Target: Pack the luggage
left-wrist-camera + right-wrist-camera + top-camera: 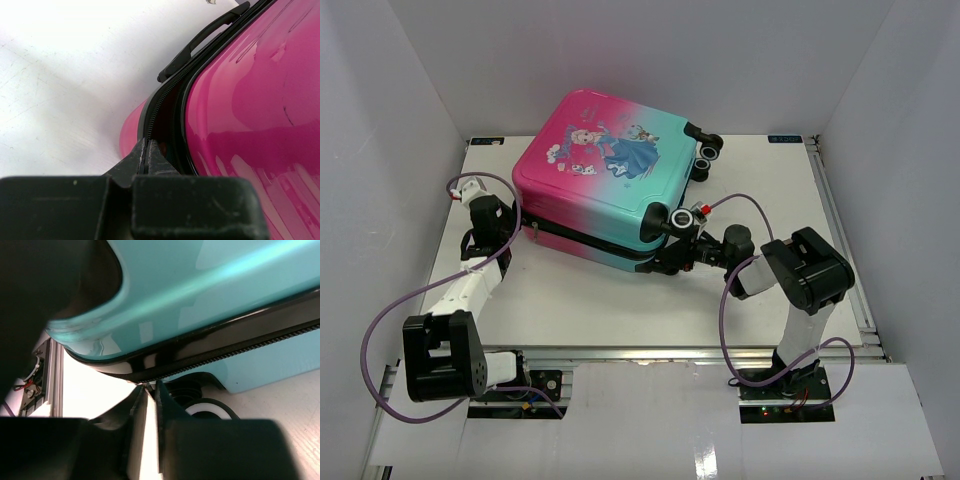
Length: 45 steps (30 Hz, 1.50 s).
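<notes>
Lying print-up on the white table [620, 310], the luggage [610, 185] sat between both arms. The left gripper [148, 146] was pressed together at its pink corner and the right gripper [149, 388] nearly together under its teal edge — any hold unclear.

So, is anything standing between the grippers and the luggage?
Nothing visible does. The left gripper has its tips right at the zipper seam on the pink corner of the luggage. The right gripper has its tips at the same seam under the teal corner, beside a wheel.
</notes>
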Each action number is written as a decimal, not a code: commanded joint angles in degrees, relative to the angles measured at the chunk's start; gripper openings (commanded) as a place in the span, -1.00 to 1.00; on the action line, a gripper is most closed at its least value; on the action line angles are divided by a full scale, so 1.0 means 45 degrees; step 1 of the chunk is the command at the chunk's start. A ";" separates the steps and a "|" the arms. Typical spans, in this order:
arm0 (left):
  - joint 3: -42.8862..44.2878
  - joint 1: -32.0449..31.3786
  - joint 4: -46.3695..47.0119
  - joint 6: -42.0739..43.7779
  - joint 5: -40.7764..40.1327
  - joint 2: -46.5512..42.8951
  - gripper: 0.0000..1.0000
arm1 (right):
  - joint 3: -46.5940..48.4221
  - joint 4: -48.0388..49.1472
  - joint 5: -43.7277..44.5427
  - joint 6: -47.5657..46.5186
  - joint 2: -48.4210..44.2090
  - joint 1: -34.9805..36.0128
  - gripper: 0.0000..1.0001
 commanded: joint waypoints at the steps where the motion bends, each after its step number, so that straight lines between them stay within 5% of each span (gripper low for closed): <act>1: 0.0301 -0.0178 0.1289 -0.0249 0.0824 -0.1349 -1.00 | 0.0632 0.7343 0.1502 -0.0492 0.0195 0.0164 -0.81; 16: 0.0501 -0.0188 0.0801 -0.0152 -0.0204 -0.1086 -1.00 | -0.2405 0.7206 0.7846 -0.1821 -0.2409 -0.0641 -0.85; 39: 0.1074 -0.0349 0.0225 0.0361 -0.1284 -0.2241 -1.00 | -0.0623 0.6381 0.5873 -0.2210 -0.1434 -0.1784 -0.84; 41: 0.1405 -0.0345 0.0196 0.0893 -0.0264 -0.2415 -0.76 | -0.0565 0.6468 0.5407 -0.2036 -0.1344 -0.1788 -0.85; 42: 0.1580 -0.0346 0.0193 0.1126 0.0337 -0.2473 -0.08 | -0.0586 0.6546 0.5274 -0.1979 -0.1304 -0.1770 -0.84; 44: 0.2106 -0.0432 -0.0026 0.1544 0.1641 -0.2478 0.48 | -0.0755 0.6819 0.5233 -0.1941 -0.1232 -0.1769 -0.84; 45: 0.2598 -0.0474 -0.0204 0.1699 0.2181 -0.2358 0.58 | -0.0818 0.6861 0.5195 -0.1949 -0.1228 -0.1769 -0.85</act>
